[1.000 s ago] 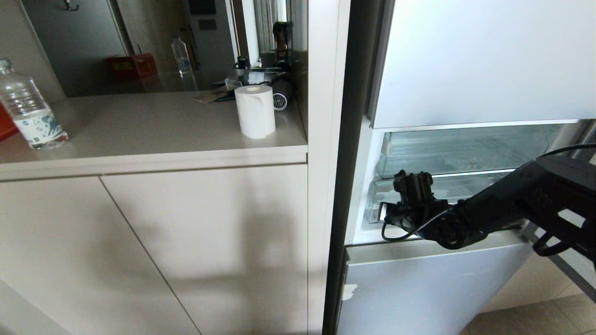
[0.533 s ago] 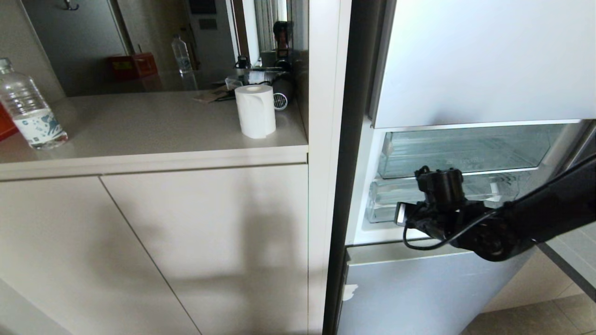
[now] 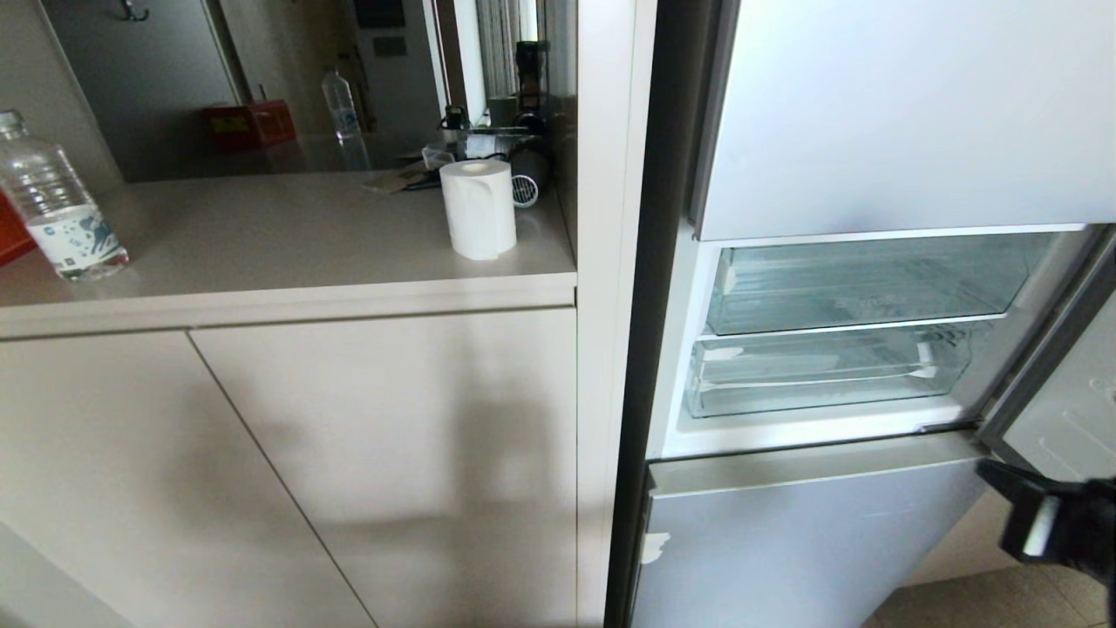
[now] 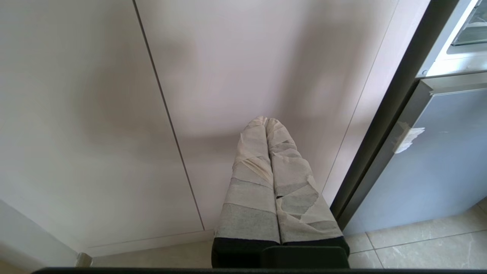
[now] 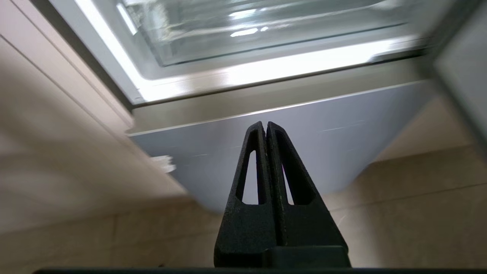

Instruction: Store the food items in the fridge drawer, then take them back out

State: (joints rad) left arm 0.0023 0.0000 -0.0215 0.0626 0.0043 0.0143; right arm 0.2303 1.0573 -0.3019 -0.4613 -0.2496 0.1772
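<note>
The fridge drawer (image 3: 828, 371) is the lower of two clear trays in the open fridge compartment and is pushed in; I see nothing in it. It also fills the far part of the right wrist view (image 5: 243, 34). The food items are out of view. My right arm (image 3: 1059, 523) shows only as a black end at the head view's lower right corner, below and right of the drawer. My right gripper (image 5: 265, 123) is shut on nothing and points at the blue-grey lower door front (image 5: 304, 129). My left gripper (image 4: 266, 120), its fingers wrapped in tape, is shut and empty, facing a cupboard door.
The clear upper drawer (image 3: 863, 283) sits just above the lower one. The compartment's door (image 3: 1068, 392) stands open at the right. On the counter (image 3: 261, 235) to the left stand a paper roll (image 3: 478, 209) and a water bottle (image 3: 57, 209). Tiled floor (image 4: 418, 247) lies below.
My right arm has pulled back from in front of the lower drawer, moving right and down to the head view's lower right corner. The drawers now show unobstructed.
</note>
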